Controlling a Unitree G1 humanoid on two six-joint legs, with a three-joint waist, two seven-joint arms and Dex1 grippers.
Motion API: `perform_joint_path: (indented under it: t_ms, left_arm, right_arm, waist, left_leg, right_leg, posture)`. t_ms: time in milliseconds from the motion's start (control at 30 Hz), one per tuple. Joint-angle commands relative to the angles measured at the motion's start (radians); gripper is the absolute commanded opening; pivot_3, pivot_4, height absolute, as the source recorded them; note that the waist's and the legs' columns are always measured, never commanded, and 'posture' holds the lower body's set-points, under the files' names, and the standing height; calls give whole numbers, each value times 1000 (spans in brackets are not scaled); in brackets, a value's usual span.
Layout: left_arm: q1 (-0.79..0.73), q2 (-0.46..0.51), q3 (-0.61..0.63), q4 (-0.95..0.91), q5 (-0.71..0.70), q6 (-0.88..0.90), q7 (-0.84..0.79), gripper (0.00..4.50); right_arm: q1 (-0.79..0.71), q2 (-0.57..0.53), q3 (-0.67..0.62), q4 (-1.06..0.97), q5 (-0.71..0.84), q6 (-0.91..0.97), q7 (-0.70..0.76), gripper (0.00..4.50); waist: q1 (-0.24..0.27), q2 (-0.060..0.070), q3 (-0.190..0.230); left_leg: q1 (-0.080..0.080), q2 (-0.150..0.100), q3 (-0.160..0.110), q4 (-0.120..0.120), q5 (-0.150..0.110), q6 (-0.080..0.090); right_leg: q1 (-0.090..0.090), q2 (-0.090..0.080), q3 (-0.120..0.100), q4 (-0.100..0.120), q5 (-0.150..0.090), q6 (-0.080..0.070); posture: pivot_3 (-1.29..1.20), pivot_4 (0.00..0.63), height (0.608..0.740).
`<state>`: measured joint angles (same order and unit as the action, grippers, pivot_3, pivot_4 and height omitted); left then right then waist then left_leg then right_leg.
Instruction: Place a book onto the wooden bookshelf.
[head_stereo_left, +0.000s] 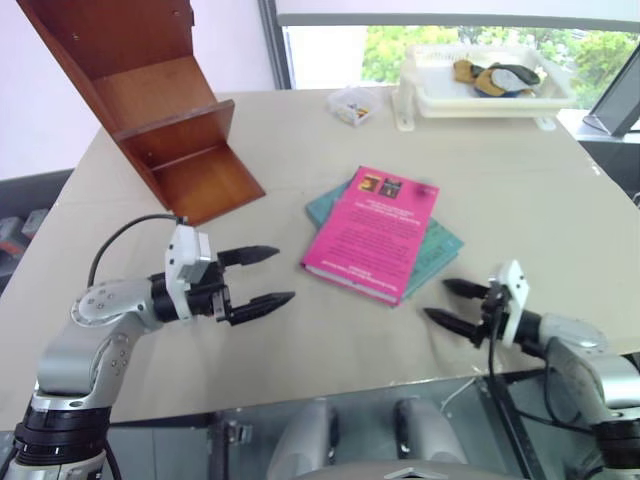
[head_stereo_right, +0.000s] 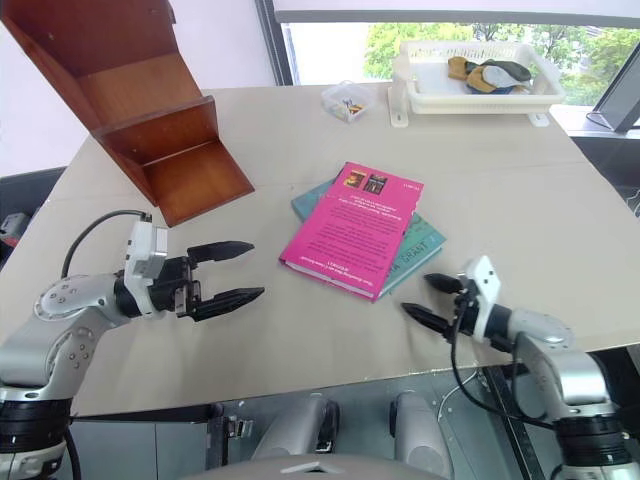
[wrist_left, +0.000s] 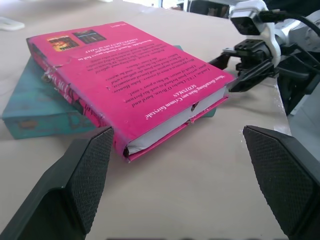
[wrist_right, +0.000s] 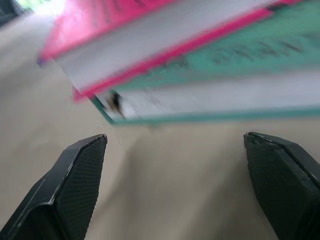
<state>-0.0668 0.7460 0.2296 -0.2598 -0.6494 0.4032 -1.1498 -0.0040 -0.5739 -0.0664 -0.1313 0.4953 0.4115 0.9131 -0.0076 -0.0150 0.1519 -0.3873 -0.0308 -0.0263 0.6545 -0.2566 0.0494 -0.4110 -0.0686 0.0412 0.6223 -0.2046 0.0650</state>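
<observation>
Seemingly worn at its edges, the thick pink book (head_stereo_left: 372, 233) lies flat.

Pink book (head_stereo_left: 372, 232): paper pages, cover with a slight sheen, frayed at the corner. Teal book (wrist_left: 40, 107) beneath: worn matt cover. Bookshelf (head_stereo_left: 150, 105), upper left: reddish-brown wood, smooth, lightly glossy. Table (head_stereo_left: 300, 340): matt beige. Tray (head_stereo_left: 480, 95), upper right: white plastic. Fingers (wrist_left: 82, 182): black, finely textured pads.

Pink book (head_stereo_left: 375, 233) lying atop a teal book (head_stereo_left: 440, 243) on the table (head_stereo_left: 300, 330), flanked by open left gripper (head_stereo_left: 265, 277) and right gripper (head_stereo_left: 449, 303); wooden bookshelf (head_stereo_left: 160, 105) behind.
</observation>
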Motion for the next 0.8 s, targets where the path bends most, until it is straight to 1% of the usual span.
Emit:
perform_joint_path:
  t_ms: [33,100,200,300,400,500,567,633,700,800]
  left_arm:
    - [-61,-23,65,39,-125,110,67,4461]
    - [-103,-42,73,86,-172,184,122,4461]
    - [-154,-75,54,128,-181,252,194,4461]
    - [-218,-107,20,201,-197,350,241,4461]
    - [-316,-146,5,316,-253,502,272,4461]
    - [-399,-174,-6,404,-279,618,290,4461]
    - [-476,-188,-19,521,-282,702,271,4461]
    - [-565,-196,-27,680,-281,794,230,4461]
    - [-623,-195,-31,788,-268,843,197,4461]
    - [-735,-181,-84,995,-199,881,97,4461]
  right_arm:
    - [-10,-73,-104,52,4,-19,16,4500]
    - [-35,-112,-150,96,-2,-34,12,4500]
    - [-86,-142,-187,152,-21,-67,-6,4500]
    - [-133,-147,-218,190,-8,-80,-1,4500]
    - [-166,-141,-228,202,-1,-98,9,4500]
    - [-187,-130,-254,163,52,-117,46,4500]
    - [-167,-151,-273,83,101,-117,99,4500]
    - [-126,-193,-306,-21,177,-53,149,4500]
    - [-96,-226,-325,-79,229,3,169,4500]
    - [-7,-332,-391,-209,359,137,246,4500]
  waist:
    - [0,0,0]
    - [-1,0,0]
    - [-7,0,0]
    - [-8,-1,1]
    - [-5,-1,1]
    - [-4,-2,2]
    - [-3,-2,2]
    - [-3,-2,2]
    - [-1,-2,2]
    - [-5,-3,3]
  left_leg:
    - [0,0,0,0,0,0]
    - [0,0,-1,1,0,0]
    - [1,1,0,1,0,0]
    - [1,2,0,1,0,0]
    - [1,1,-1,1,0,0]
    - [0,1,-1,1,0,0]
    - [0,0,-1,1,0,0]
    - [-1,0,-2,1,0,0]
    - [-2,-1,-5,1,0,0]
    - [-3,-1,-5,1,0,0]
  right_leg:
    - [0,0,0,0,0,0]
    - [0,2,0,1,0,0]
    - [0,4,0,2,2,4]
    - [0,6,1,2,2,4]
    - [0,6,0,3,2,4]
    - [0,6,0,3,2,4]
    - [0,5,0,3,2,4]
    - [0,5,-1,3,2,4]
    - [0,5,-3,3,2,4]
    - [-1,5,-4,2,2,4]
  posture:
    - [0,150,740]
    - [0,150,740]
    - [0,150,740]
    - [0,150,740]
    - [0,150,740]
    - [0,150,740]
    - [0,150,740]
    - [0,150,740]
    - [0,150,740]
    - [0,150,740]
